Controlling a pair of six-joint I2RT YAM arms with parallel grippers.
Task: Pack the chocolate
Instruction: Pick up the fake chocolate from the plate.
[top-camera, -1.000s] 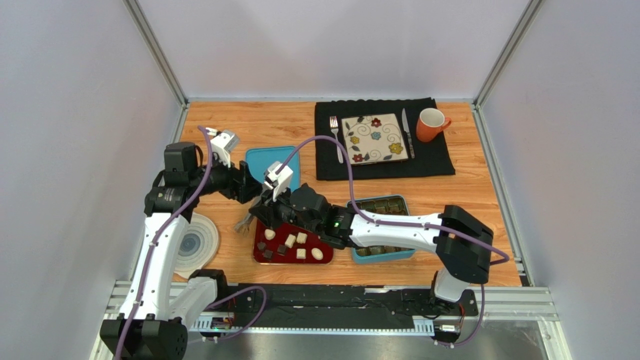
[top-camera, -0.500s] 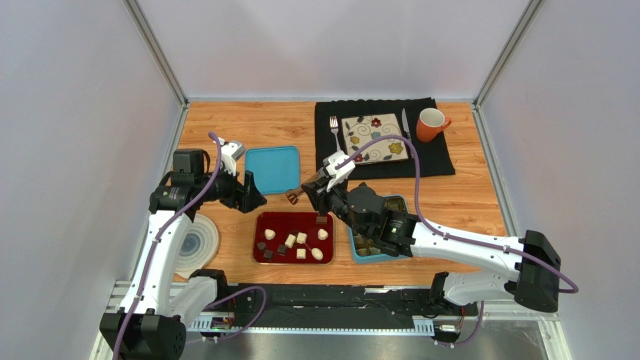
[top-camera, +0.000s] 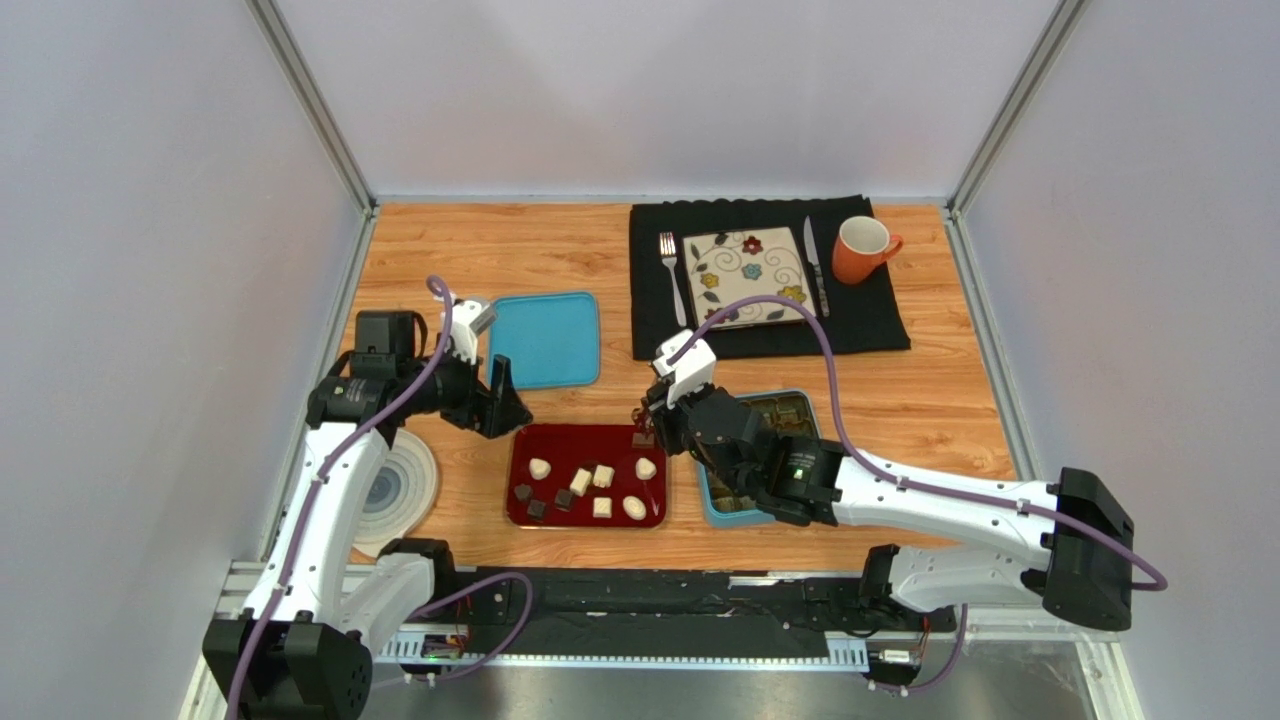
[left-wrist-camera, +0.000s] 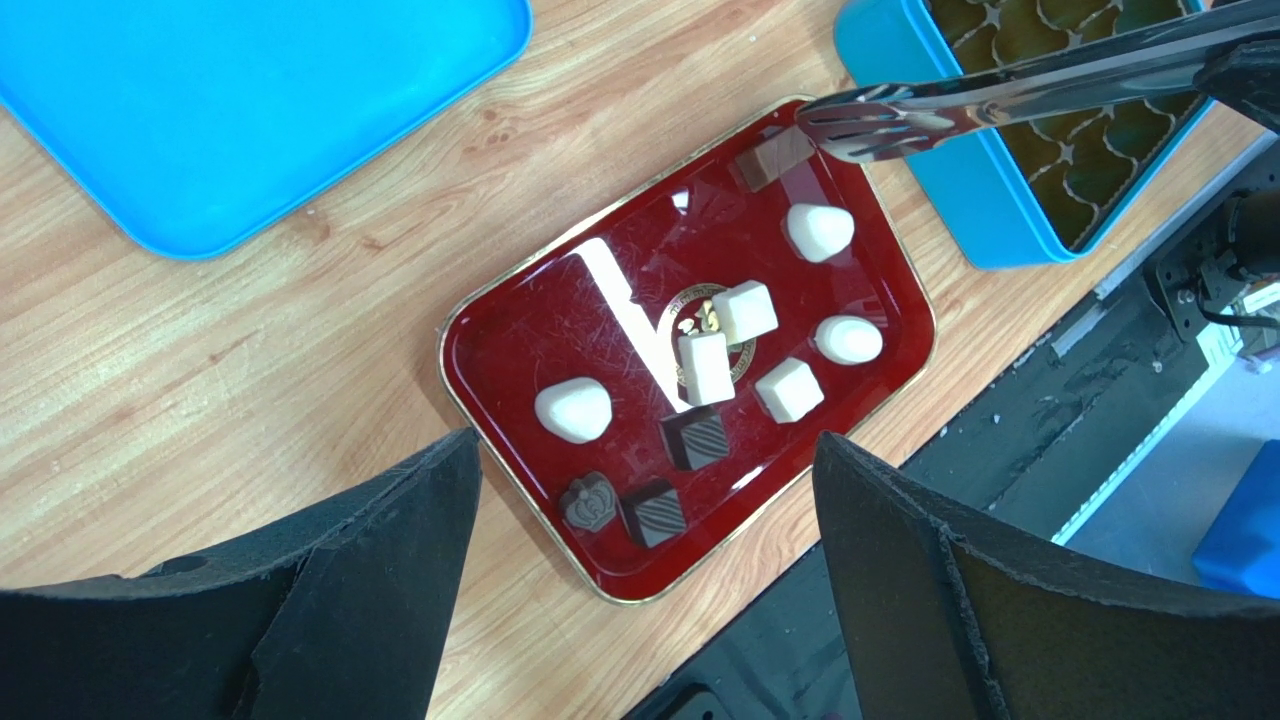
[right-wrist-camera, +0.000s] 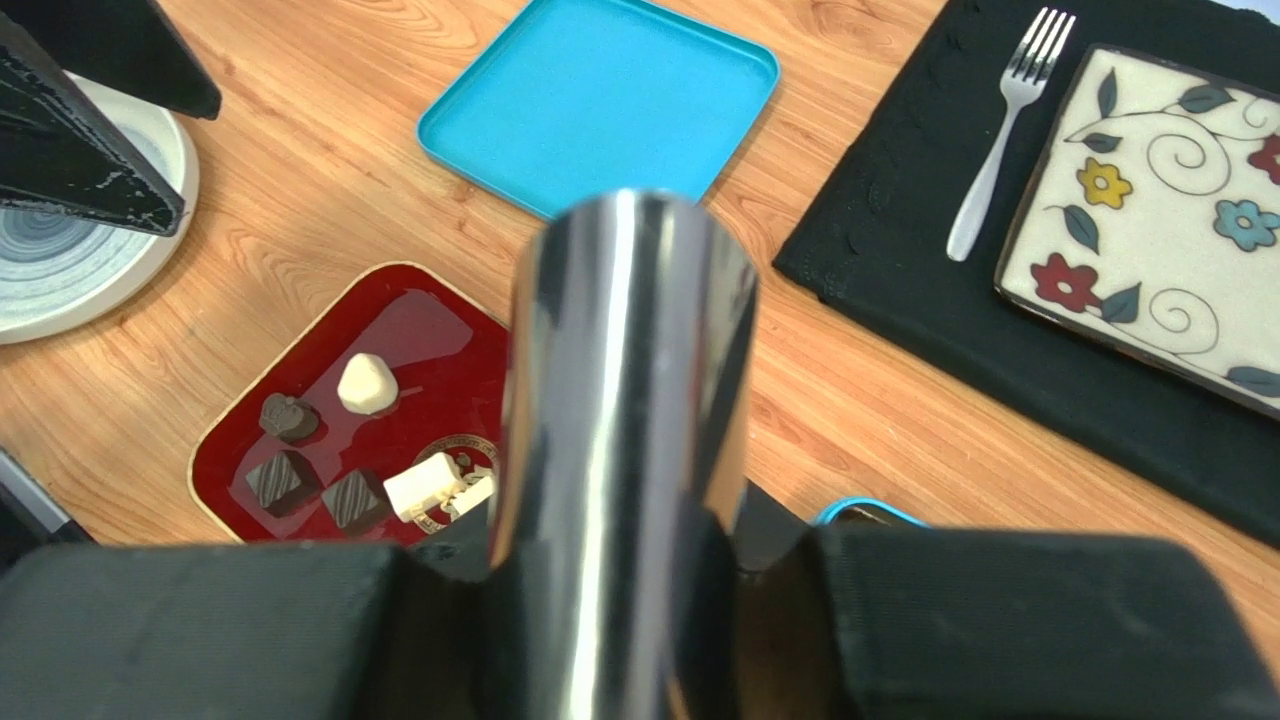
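Note:
Several chocolates, white (top-camera: 580, 482) and dark (top-camera: 537, 507), lie on a red tray (top-camera: 556, 447). They also show in the left wrist view, white (left-wrist-camera: 573, 408) and dark (left-wrist-camera: 696, 437). My right gripper (top-camera: 672, 417) is shut on metal tongs (left-wrist-camera: 1022, 90). The tong tips sit at a brown chocolate (left-wrist-camera: 769, 156) at the tray's far right corner; I cannot tell whether they pinch it. The blue compartment box (top-camera: 781, 408) stands right of the tray. My left gripper (top-camera: 504, 405) is open and empty above the tray's left end.
A blue lid (top-camera: 544, 339) lies beyond the tray. A grey disc (top-camera: 398, 483) lies left of the tray. At the back right a black mat (top-camera: 872, 315) holds a flowered plate (top-camera: 748, 276), fork (top-camera: 672, 270), knife (top-camera: 813, 263) and orange mug (top-camera: 861, 248).
My right arm has drawn back to the right, and the tong tips swung from the tray's left side to its far right corner. My left gripper shifted slightly toward the near side.

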